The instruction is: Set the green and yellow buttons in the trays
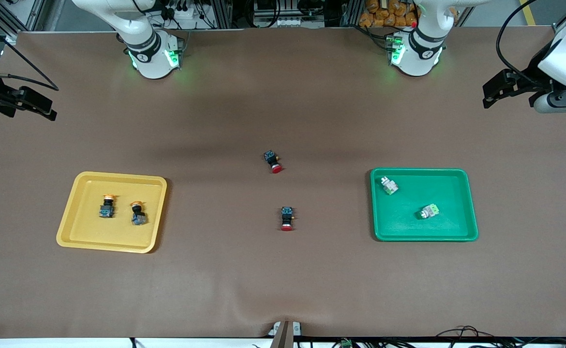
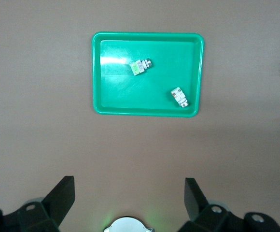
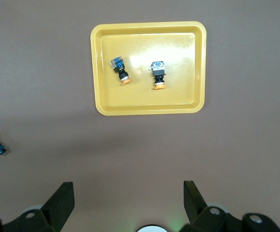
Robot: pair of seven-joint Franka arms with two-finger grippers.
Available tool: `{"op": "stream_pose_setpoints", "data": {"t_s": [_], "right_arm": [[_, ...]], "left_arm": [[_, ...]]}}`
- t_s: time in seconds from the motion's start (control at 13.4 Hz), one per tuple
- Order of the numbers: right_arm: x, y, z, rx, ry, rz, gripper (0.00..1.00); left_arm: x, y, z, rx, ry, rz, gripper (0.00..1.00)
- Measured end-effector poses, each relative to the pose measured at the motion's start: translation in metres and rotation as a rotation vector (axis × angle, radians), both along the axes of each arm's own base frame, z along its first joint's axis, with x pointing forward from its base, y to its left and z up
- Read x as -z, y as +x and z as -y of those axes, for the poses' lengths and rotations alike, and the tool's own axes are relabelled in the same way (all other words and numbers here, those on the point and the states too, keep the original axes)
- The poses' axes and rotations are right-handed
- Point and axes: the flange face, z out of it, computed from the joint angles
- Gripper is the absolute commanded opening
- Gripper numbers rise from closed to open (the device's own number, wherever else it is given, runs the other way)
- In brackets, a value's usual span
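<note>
Two whitish-grey green buttons [image 1: 389,185] [image 1: 428,211] lie in the green tray [image 1: 409,227] toward the left arm's end. Both show in the left wrist view [image 2: 140,66] [image 2: 179,97], inside that tray [image 2: 116,92]. Two dark buttons with orange-yellow caps [image 1: 107,206] [image 1: 139,213] lie in the yellow tray [image 1: 84,217] toward the right arm's end, and the right wrist view shows these buttons [image 3: 120,70] [image 3: 158,74] in their tray [image 3: 178,92]. My left gripper [image 1: 493,92] [image 2: 129,193] hangs open and empty high over bare table. My right gripper [image 1: 41,104] [image 3: 129,195] is likewise open, empty and raised.
Two dark red-capped switches [image 1: 273,161] [image 1: 287,218] lie on the brown mat midway between the trays, the second nearer the front camera. Both arm bases [image 1: 152,53] [image 1: 416,50] stand at the table's back edge with green lights on.
</note>
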Motion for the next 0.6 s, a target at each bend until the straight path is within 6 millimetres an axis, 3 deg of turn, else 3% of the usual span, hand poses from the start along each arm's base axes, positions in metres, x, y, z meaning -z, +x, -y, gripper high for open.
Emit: {"op": "stream_pose_setpoints", "data": {"t_s": [0.6], "right_arm": [[0.0003, -0.0001, -0.0007, -0.008, 0.000, -0.001, 1.00]], "left_arm": [[-0.0017, 0.0010, -0.0015, -0.003, -0.001, 0.009, 1.00]]}}
